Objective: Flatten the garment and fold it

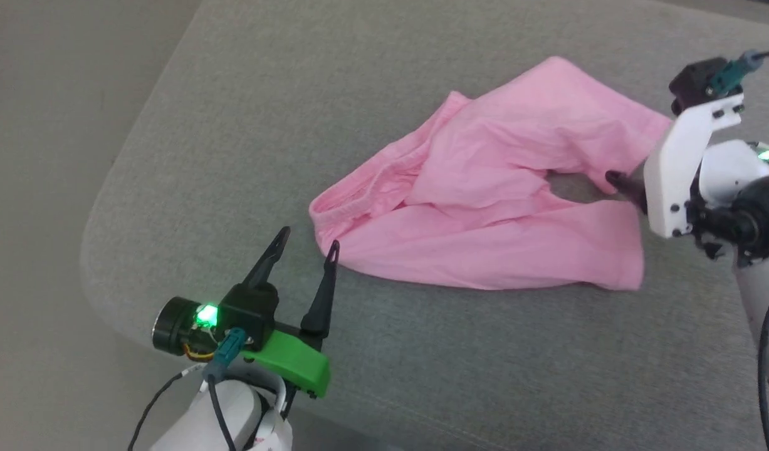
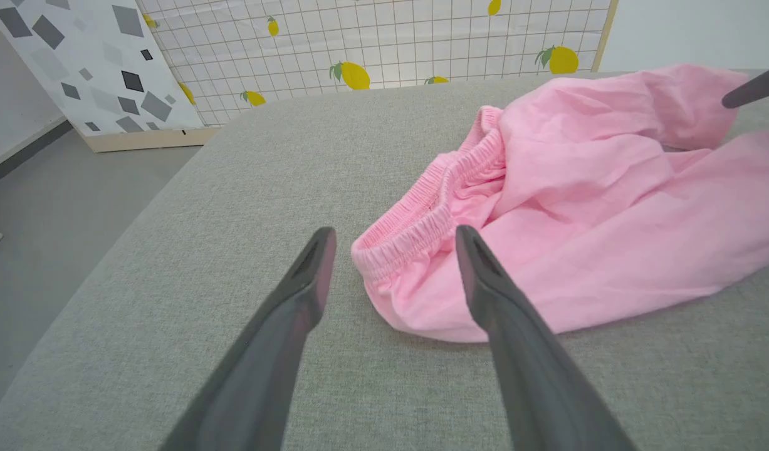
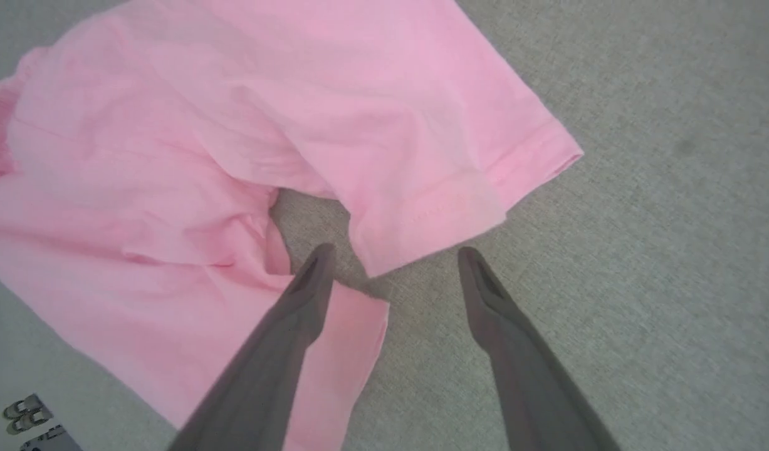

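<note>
The garment point(image 1: 484, 200) is a light pink pair of shorts lying crumpled on the grey cushioned surface point(image 1: 246, 125), its gathered waistband point(image 2: 422, 219) at the left and its two legs to the right. My left gripper point(image 1: 309, 241) is open, fingertips just short of the waistband corner, nothing between them. In the left wrist view the garment point(image 2: 610, 207) lies just beyond my left gripper point(image 2: 393, 235). My right gripper point(image 3: 393, 254) is open above the leg hems, one finger over the nearer leg, and the garment point(image 3: 202, 144) spreads beyond it. In the head view one dark fingertip point(image 1: 616, 181) shows at the crotch gap.
The surface's rounded edge point(image 1: 102, 207) drops to the grey floor point(image 1: 39, 156) on the left. A lemon-print grid panel point(image 2: 384, 44) and a grey-patterned board point(image 2: 89, 62) stand beyond the far edge. Bare grey surface lies in front of the garment.
</note>
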Robot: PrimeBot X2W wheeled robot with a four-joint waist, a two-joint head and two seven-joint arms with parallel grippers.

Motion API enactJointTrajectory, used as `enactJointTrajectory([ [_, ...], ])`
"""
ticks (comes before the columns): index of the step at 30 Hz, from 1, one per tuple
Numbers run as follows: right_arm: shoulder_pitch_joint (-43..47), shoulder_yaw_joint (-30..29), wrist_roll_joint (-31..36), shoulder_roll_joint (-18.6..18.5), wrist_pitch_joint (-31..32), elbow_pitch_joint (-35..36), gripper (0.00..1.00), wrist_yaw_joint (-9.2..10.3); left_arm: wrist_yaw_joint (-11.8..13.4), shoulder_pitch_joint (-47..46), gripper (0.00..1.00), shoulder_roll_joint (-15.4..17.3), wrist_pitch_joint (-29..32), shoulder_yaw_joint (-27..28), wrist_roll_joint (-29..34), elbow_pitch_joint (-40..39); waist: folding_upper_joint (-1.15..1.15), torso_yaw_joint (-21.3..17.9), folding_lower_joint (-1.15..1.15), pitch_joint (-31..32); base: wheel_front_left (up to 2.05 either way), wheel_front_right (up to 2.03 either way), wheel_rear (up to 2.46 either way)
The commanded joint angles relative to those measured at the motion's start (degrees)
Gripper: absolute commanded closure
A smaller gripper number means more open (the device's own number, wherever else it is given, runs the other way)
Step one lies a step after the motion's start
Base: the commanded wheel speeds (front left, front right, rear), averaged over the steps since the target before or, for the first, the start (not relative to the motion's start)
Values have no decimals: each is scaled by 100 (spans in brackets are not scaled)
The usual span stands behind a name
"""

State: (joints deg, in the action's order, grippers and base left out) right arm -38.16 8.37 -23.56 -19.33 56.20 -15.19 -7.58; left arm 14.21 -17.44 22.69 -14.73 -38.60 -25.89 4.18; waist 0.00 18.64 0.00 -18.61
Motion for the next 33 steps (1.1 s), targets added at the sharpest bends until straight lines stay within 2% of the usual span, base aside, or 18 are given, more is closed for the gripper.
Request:
enactJointTrajectory([
  [1,-146,-30,83,-8,13,-96,0,9,-46,-67,0,-87,-27,55,101,31,0,390,0,-382,0,0,0],
  [8,-251,107,308,-132,-79,-511,0,9,-231,-73,0,-395,-27,297,314,144,0,580,0,-583,0,0,0],
  [9,-235,106,310,-142,-122,-547,32,9,-254,-62,0,-423,-27,327,341,158,0,585,0,-589,0,0,0],
  [10,-221,94,320,-152,-213,-577,82,9,-282,-47,0,-456,-27,364,373,178,0,585,0,-591,0,0,0],
  [11,-206,98,328,-161,-302,-592,100,9,-303,-35,0,-480,-27,394,397,196,0,580,0,-588,0,0,0],
  [17,-87,256,286,-305,-1113,-486,100,9,-462,52,0,-579,-27,572,513,382,0,388,0,-352,0,0,0],
  [24,167,261,101,-677,-1637,-150,100,9,-577,196,0,-559,-27,715,581,512,0,-11,0,77,0,0,0],
  [33,352,-183,215,-1809,-1816,-13,100,9,-650,245,0,-585,-27,767,617,496,0,-204,0,132,0,0,0],
])
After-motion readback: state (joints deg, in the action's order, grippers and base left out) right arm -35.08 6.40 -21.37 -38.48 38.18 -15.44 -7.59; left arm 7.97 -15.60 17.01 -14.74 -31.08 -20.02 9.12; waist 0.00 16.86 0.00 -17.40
